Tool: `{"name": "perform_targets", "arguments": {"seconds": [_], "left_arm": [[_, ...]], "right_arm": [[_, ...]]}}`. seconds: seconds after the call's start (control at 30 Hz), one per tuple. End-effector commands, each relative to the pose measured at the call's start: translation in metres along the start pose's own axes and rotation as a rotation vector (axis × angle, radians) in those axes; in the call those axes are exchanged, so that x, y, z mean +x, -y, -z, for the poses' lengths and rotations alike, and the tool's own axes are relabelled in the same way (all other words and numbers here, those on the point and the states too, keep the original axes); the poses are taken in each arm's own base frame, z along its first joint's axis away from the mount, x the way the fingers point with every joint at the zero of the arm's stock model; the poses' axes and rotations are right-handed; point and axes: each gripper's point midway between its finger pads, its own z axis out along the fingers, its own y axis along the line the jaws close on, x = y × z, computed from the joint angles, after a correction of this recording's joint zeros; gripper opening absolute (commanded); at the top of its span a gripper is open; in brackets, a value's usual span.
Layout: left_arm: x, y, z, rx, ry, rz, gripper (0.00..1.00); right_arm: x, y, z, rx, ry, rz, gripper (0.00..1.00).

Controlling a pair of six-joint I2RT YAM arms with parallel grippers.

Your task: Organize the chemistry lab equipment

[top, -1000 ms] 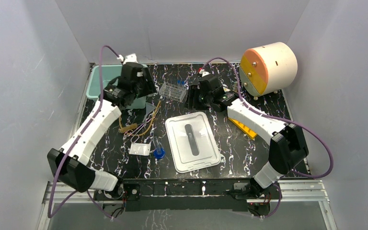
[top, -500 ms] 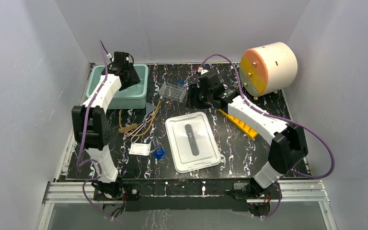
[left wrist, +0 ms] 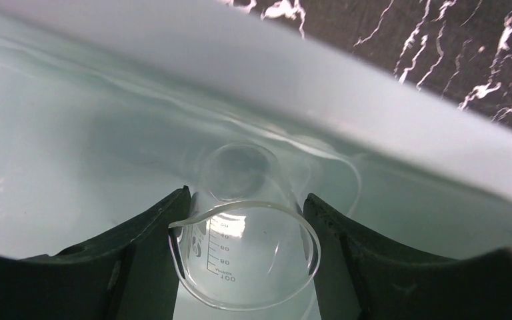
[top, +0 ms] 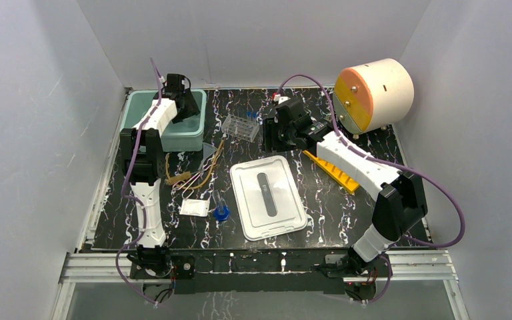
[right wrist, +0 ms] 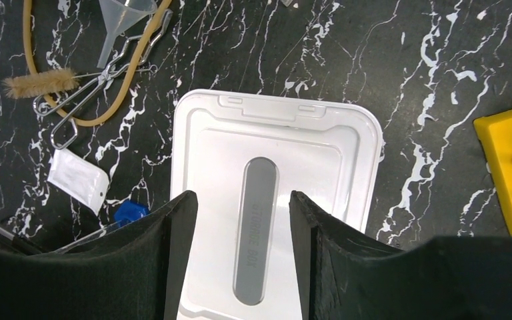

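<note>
My left gripper [top: 185,107] hangs inside the teal bin [top: 167,141] at the back left, shut on the rim of a clear glass flask [left wrist: 243,250] with printed graduations. My right gripper [right wrist: 243,220] stands open and empty above the white box lid [right wrist: 207,153], near the clear tube rack [top: 241,127]. Tan rubber tubing [top: 203,175], a clear funnel [right wrist: 123,17], a bristle brush [right wrist: 40,83] and metal tongs [right wrist: 100,83] lie together left of the lid. A white packet [top: 194,207] and a blue-capped tube [top: 221,212] lie nearer the front.
A yellow rack [top: 337,172] lies right of the lid under my right forearm. The cream drum with an orange face [top: 373,93] stands at the back right. Grey walls close in the black marbled table [top: 347,213] on three sides.
My left arm has lowered and carried its gripper back and deeper into the teal bin. The right arm has barely moved.
</note>
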Motion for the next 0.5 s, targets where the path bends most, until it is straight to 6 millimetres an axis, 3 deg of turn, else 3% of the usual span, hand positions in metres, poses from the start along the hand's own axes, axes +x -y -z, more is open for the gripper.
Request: {"name": "perform_targets", "arguments": {"seconds": [0.0, 0.27, 0.47], "left_arm": [[-0.036, 0.018, 0.01, 0.057, 0.105, 0.015, 0.36], [-0.028, 0.016, -0.005, 0.044, 0.09, 0.035, 0.45], [-0.041, 0.024, 0.013, 0.079, 0.108, 0.028, 0.59]], "right_arm": [[-0.029, -0.004, 0.01, 0.011, 0.081, 0.038, 0.62], [-0.033, -0.003, 0.011, 0.023, 0.081, 0.055, 0.62], [-0.033, -0.003, 0.011, 0.022, 0.08, 0.053, 0.62]]}}
